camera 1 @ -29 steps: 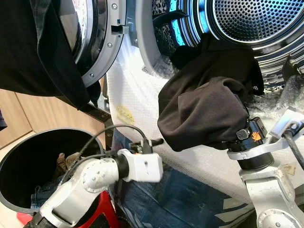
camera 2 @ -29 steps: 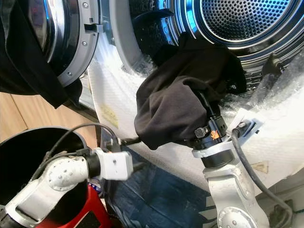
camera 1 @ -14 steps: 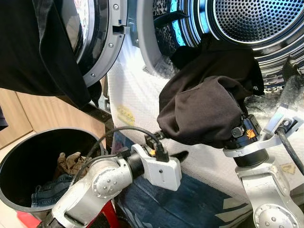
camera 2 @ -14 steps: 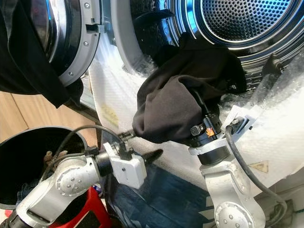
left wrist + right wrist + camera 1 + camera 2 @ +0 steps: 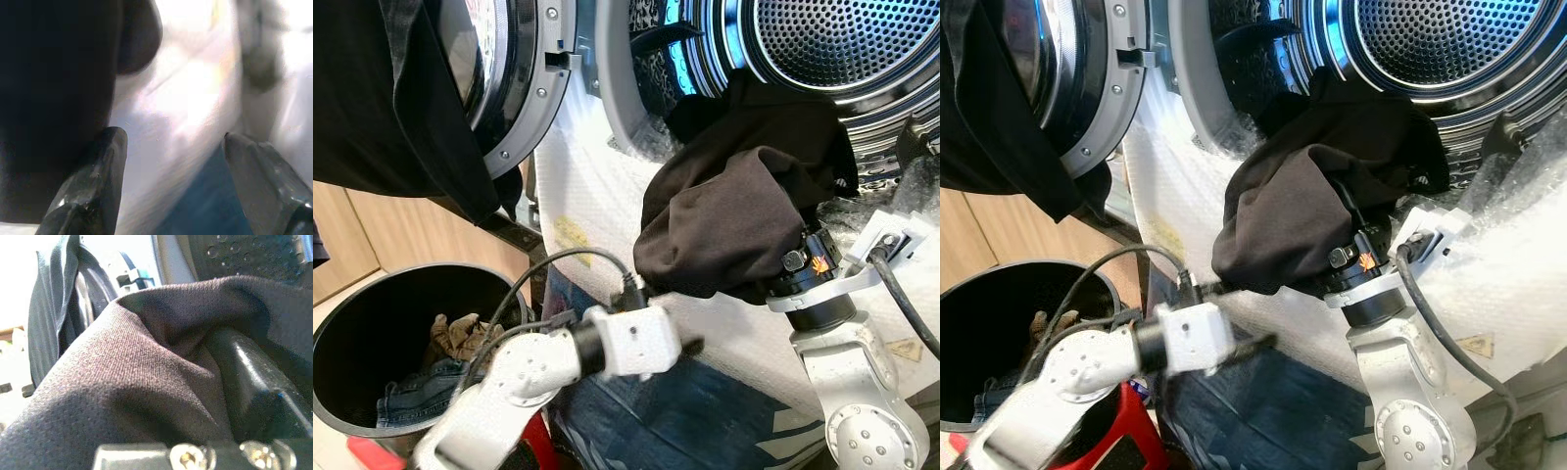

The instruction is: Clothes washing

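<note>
A black garment (image 5: 724, 225) hangs from the lip of the washer's open drum (image 5: 842, 39) and drapes over my right gripper, covering it down to the wrist (image 5: 808, 279). The right wrist view has the same dark cloth (image 5: 122, 382) lying right over the gripper. My left gripper (image 5: 171, 142) is open, low in front of the washer's white padded front (image 5: 597, 206), just below and beside the hanging garment, with nothing between its fingers. The left arm (image 5: 626, 343) is blurred by motion.
The washer door (image 5: 524, 88) stands open at the left with another dark garment (image 5: 391, 98) hung over it. A black bin (image 5: 352, 323) at lower left holds several clothes (image 5: 421, 382). Blue jeans (image 5: 705, 411) lie below the washer front.
My left arm has swung right and forward, bringing its gripper under the hanging garment. My right arm has shifted the draped garment slightly up and left.
</note>
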Robot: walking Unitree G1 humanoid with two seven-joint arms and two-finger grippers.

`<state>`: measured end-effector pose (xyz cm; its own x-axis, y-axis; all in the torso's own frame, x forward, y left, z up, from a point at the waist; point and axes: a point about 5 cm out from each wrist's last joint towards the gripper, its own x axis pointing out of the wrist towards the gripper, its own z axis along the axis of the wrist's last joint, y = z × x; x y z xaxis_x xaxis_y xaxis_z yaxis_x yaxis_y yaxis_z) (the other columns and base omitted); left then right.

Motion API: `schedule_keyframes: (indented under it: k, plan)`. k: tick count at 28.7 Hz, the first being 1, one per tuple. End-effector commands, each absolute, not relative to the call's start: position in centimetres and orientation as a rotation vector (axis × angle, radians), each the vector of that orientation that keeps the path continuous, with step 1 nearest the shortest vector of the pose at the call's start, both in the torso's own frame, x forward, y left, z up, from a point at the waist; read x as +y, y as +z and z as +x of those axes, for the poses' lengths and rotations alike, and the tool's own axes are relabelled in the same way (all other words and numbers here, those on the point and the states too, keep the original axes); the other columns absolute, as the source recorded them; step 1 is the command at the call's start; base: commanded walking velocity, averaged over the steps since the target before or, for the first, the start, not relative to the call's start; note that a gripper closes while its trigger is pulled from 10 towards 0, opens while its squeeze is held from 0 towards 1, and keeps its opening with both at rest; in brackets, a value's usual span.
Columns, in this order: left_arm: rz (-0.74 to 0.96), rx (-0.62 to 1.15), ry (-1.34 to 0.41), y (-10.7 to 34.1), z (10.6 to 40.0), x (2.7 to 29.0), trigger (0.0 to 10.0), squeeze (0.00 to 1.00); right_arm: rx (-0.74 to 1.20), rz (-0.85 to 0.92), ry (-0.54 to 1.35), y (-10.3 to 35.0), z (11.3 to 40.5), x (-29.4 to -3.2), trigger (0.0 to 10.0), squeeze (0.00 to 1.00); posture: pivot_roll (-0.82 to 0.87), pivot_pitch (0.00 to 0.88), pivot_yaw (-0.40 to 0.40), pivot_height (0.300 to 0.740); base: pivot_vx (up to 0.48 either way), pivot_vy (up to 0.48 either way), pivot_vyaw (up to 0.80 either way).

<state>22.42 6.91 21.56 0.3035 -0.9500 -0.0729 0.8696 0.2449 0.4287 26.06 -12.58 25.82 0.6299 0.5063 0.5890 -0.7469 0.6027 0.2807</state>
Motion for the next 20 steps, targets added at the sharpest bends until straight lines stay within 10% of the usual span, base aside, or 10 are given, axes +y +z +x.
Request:
schedule_keyframes:
  k: [1, 8, 20]
  plan:
    - [0.369, -0.206, -1.339, 22.0, 21.5, 6.7, 10.0, 0.0, -0.497, 0.551, 0.752, 26.0, 26.3, -12.9, 10.0, 0.0, 0.17, 0.037, -0.17, 0.74, 0.0, 0.0, 0.0]
    - [0.289, -0.192, -1.55, 23.5, 19.4, 6.3, 10.0, 0.0, -0.479, 0.57, 0.77, 25.5, 27.3, -12.8, 10.0, 0.0, 0.19, 0.047, -0.191, 0.74, 0.0, 0.0, 0.0]
    - [0.621, -0.576, -1.212, 28.5, 21.1, 5.4, 10.0, 0.0, -0.438, 0.578, 0.687, 23.9, 30.1, -14.1, 10.0, 0.0, 0.22, 0.061, -0.199, 0.74, 0.0, 0.0, 0.0]
